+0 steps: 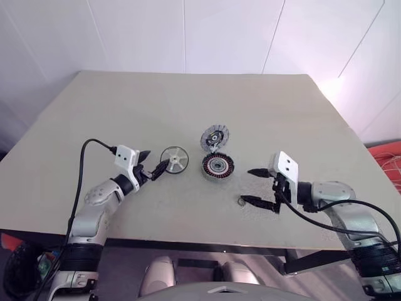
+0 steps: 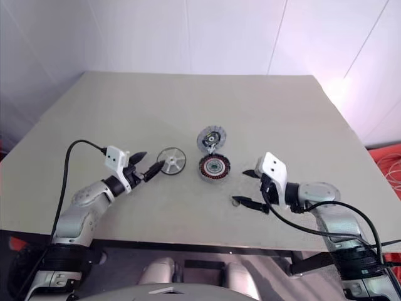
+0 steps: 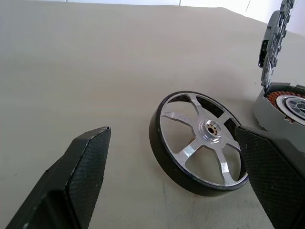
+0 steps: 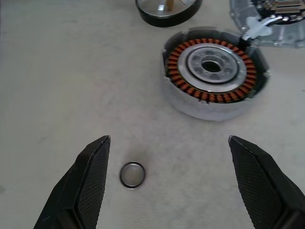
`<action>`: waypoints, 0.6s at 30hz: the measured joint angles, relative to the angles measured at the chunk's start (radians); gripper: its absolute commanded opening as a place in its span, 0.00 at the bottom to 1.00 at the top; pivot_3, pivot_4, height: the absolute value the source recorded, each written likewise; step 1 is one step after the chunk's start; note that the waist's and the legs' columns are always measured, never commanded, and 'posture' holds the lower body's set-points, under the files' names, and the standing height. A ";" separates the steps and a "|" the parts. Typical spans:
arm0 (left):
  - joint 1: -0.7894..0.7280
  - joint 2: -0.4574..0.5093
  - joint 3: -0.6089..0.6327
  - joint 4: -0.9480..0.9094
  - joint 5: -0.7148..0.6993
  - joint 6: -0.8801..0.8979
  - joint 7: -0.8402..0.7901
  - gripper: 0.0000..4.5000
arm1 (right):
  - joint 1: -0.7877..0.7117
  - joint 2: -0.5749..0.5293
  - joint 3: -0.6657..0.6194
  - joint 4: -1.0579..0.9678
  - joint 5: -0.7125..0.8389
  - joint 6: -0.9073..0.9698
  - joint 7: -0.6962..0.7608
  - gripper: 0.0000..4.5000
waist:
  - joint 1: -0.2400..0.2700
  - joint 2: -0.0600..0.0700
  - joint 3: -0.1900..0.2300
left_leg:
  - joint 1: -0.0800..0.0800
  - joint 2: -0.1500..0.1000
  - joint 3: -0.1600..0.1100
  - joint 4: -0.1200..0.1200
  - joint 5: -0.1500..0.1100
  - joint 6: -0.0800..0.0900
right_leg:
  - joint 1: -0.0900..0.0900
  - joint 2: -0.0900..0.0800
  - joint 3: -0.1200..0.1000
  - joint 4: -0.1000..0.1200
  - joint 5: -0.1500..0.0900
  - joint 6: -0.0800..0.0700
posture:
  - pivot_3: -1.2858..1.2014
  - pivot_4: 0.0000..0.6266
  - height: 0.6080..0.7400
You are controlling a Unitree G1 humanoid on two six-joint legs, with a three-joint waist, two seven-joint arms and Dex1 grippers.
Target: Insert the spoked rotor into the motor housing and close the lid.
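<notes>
Nearest us, a small ring [image 4: 132, 174] lay by our wide-open right hand [image 1: 255, 186], while our left hand [image 1: 155, 164], fingers apart, flanked the spoked rotor [image 1: 174, 158] on the worktop [image 1: 125, 106] beside the motor housing [image 1: 217, 166], lid [image 1: 214, 137] up; next, we judged: clamp the rim.

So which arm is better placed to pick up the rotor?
Left. The left gripper is open right at the rotor, its fingers to either side. The right gripper is open over a small ring.
</notes>
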 measured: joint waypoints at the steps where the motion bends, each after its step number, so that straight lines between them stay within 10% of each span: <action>1: 0.001 0.000 0.000 -0.002 0.000 0.003 0.000 0.99 | 0.002 -0.002 0.000 -0.018 0.016 0.020 0.003 1.00 | 0.000 0.000 0.000 | 0.000 0.000 0.000 0.000 0.000 0.000 | 0.000 0.000 0.000 0.000 0.000 0.000 | 0.52 0.00 1.00; 18: 0.010 0.025 0.002 -0.024 -0.001 0.025 -0.007 0.99 | 0.062 -0.025 0.074 0.078 -0.134 -0.181 -0.040 1.00 | -0.007 -0.002 0.001 | 0.002 0.000 0.000 -0.001 0.000 0.000 | 0.001 -0.001 0.000 0.000 -0.001 0.002 | 0.52 0.00 1.00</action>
